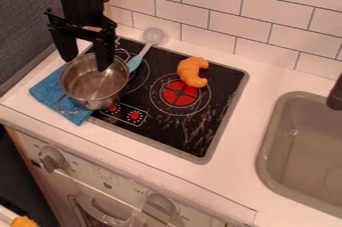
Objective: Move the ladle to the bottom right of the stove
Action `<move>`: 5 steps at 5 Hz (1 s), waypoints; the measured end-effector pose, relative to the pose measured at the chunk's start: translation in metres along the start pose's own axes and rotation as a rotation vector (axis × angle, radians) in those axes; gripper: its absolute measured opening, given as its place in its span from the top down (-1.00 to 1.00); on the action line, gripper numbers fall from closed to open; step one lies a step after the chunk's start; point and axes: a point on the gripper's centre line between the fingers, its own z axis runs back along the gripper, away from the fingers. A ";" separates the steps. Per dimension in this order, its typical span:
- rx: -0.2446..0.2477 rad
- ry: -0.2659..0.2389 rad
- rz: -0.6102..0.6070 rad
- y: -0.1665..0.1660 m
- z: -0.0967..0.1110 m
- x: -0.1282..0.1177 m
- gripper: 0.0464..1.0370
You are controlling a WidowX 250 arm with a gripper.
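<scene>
The end effector [85, 65] hung over the metal pot [101, 102], its two fingers spread apart with nothing between them, so it was released and had no hold on anything. The ladle [136, 62] lay to its right as the camera saw it, and only a little way off: the pale blue handle ended just beside the pot's rim, close to the nearer finger, though whether handle and pot touched could not be told. From that end the long axis slanted away from the end effector, up and to the right, to the clear bowl at the back edge of the stove [200, 141], near the tiled wall [234, 16]. The handle was thus the nearer part and the bowl the farther one. That slant looked like what the coming move turned on: a shift rightward, clear of the rim, then a turn so that the fingers closed across the handle rather than along it. A grip too near the butt end might have knocked the pot. The goal corner lay down and to the right of the end effector, beyond the orange croissant [193, 72], which a low carry could have brushed on the way.
</scene>
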 end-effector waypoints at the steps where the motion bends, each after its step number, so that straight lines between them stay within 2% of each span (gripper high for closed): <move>1: -0.020 0.034 0.015 -0.001 -0.010 0.000 -0.93; 2: -0.041 0.026 0.052 -0.002 -0.013 0.033 -0.93; 3: -0.010 0.003 0.069 -0.010 -0.013 0.070 -0.93; 4: 0.018 -0.034 0.094 -0.012 -0.021 0.102 -0.93; 5: 0.027 -0.027 0.131 -0.010 -0.055 0.115 -0.93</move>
